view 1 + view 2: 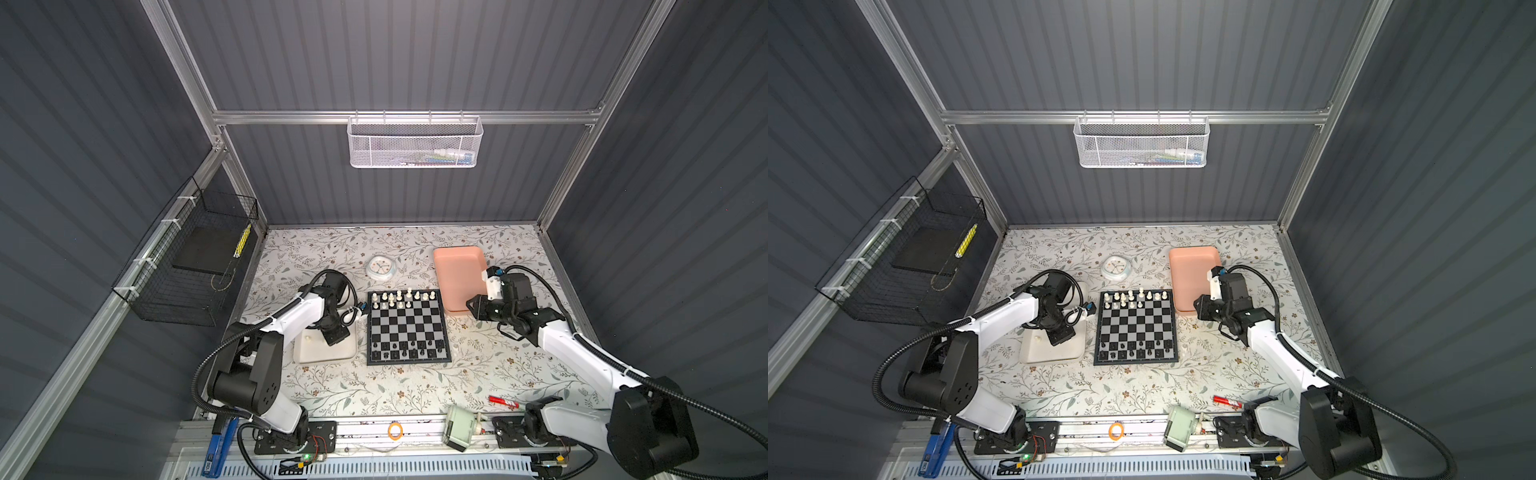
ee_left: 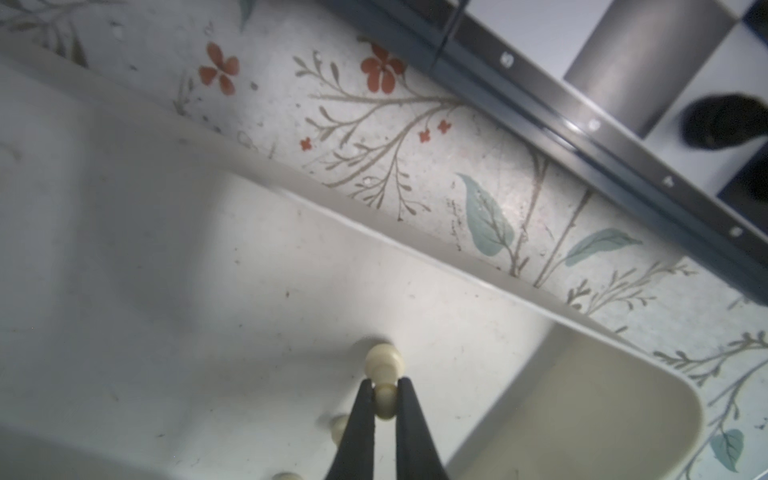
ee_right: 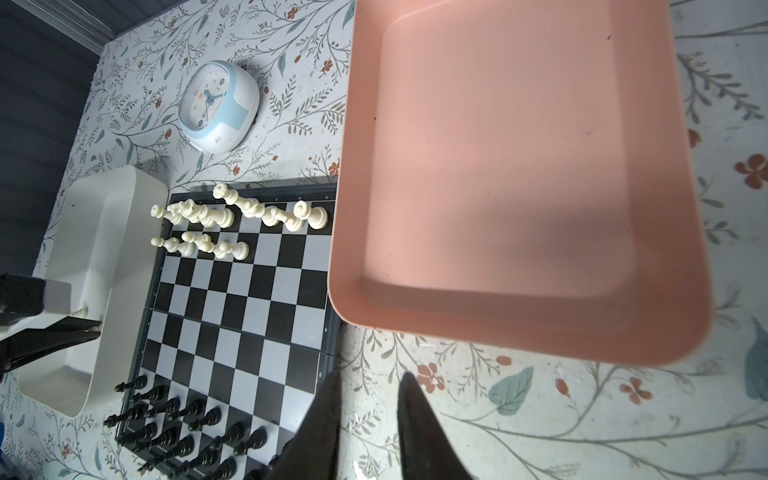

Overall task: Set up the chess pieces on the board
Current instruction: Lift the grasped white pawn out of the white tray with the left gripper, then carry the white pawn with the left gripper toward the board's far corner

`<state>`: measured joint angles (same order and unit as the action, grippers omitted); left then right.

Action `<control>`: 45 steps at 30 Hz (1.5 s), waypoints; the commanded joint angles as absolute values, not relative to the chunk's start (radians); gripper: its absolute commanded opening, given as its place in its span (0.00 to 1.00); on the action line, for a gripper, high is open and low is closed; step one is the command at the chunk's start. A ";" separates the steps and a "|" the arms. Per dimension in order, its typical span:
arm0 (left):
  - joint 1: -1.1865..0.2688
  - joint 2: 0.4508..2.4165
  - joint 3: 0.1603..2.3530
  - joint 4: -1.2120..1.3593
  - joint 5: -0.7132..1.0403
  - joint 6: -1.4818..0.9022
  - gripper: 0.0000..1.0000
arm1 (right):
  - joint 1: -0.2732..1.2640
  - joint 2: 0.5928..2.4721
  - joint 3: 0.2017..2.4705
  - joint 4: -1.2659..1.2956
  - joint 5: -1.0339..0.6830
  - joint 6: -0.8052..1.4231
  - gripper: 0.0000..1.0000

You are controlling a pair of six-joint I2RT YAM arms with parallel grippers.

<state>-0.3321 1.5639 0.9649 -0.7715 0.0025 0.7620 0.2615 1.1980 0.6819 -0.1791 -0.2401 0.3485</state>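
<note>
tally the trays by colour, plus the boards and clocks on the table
white tray: 1
pink tray: 1
chessboard: 1
clock: 1
total: 4

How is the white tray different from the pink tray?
The white tray sits left of the chessboard; the pink tray sits right. The white tray has cream chess pieces in it; the pink tray looks empty. Both are rounded rectangles.
</note>
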 commanded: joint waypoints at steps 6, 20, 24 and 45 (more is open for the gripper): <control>-0.328 1.587 1.097 -0.846 0.019 0.750 0.09 | 0.259 1.200 0.675 -0.168 -0.251 0.348 0.27; -0.441 1.698 1.349 -0.890 0.006 0.740 0.10 | 0.259 1.188 0.681 -0.173 -0.251 0.348 0.27; -0.508 1.764 1.460 -0.897 0.001 0.735 0.10 | 0.259 1.174 0.678 -0.178 -0.243 0.348 0.27; -0.725 2.120 1.901 -0.934 0.028 0.714 0.10 | 0.259 1.030 0.649 -0.249 -0.179 0.344 0.28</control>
<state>-0.7082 2.1002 1.8523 -0.8978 0.0029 0.7273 0.2615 1.0512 0.6662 -0.2115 -0.2035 0.3481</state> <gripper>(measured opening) 0.103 0.279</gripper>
